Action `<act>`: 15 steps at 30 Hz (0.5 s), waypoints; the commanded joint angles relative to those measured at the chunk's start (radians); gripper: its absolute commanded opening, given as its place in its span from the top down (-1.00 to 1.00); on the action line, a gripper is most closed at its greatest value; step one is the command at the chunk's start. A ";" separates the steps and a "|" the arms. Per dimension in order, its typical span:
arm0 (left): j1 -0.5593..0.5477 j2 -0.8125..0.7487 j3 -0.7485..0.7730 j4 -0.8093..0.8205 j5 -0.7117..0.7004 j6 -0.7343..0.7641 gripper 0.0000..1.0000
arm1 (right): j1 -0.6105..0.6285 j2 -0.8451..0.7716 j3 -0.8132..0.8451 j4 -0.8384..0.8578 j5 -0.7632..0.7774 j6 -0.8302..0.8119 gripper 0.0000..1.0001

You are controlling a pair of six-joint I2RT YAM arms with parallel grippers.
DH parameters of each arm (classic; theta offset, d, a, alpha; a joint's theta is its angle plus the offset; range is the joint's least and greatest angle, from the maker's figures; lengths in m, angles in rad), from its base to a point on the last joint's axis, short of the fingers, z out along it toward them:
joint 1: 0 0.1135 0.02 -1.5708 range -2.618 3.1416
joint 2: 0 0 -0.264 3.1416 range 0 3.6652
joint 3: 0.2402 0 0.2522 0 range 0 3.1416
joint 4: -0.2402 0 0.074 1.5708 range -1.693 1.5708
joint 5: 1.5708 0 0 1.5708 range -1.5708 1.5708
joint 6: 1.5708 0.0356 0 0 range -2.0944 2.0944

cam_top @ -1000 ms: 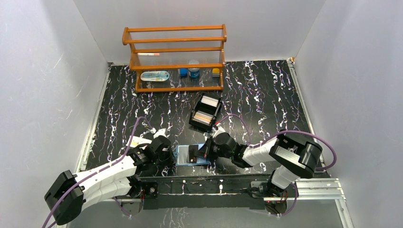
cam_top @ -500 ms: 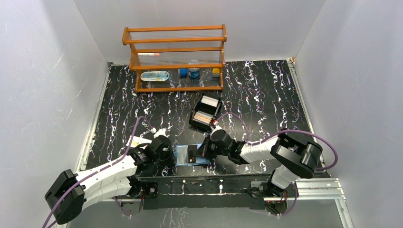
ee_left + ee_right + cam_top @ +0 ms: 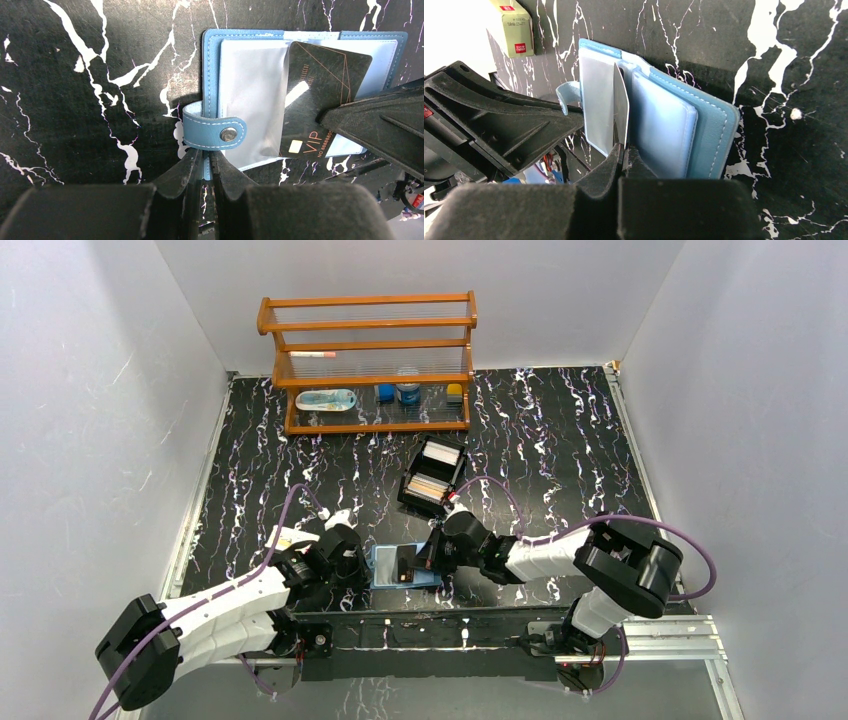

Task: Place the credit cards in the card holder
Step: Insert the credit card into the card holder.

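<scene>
The blue card holder (image 3: 385,565) lies open near the front edge, clear sleeves up; its snap tab (image 3: 215,132) curls over its left edge. My left gripper (image 3: 364,566) (image 3: 206,161) is shut on that left edge. My right gripper (image 3: 424,558) (image 3: 624,151) is shut on a black VIP credit card (image 3: 320,95), held over the holder (image 3: 706,125) with its left edge at the mouth of a clear sleeve (image 3: 250,95). In the right wrist view the card (image 3: 620,107) stands edge-on. More tan (image 3: 428,486) and white (image 3: 444,454) cards sit in stacks.
The stacks are in a black two-compartment box (image 3: 414,496) behind the holder. A wooden rack (image 3: 370,345) with small items stands at the back. A cream packet with a red mark (image 3: 516,22) lies left of the holder, by the left arm.
My right gripper has stayed in place with the black card, over the holder. The left gripper and the holder have stayed put.
</scene>
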 commanded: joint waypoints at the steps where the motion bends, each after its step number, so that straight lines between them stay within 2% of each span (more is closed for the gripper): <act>1: -0.001 0.021 -0.014 -0.010 -0.006 0.005 0.81 | -0.002 0.002 0.009 -0.091 -0.016 -0.038 1.00; 15: 0.000 0.035 -0.013 -0.005 -0.007 0.008 0.81 | -0.038 0.019 0.022 -0.101 -0.099 -0.069 1.00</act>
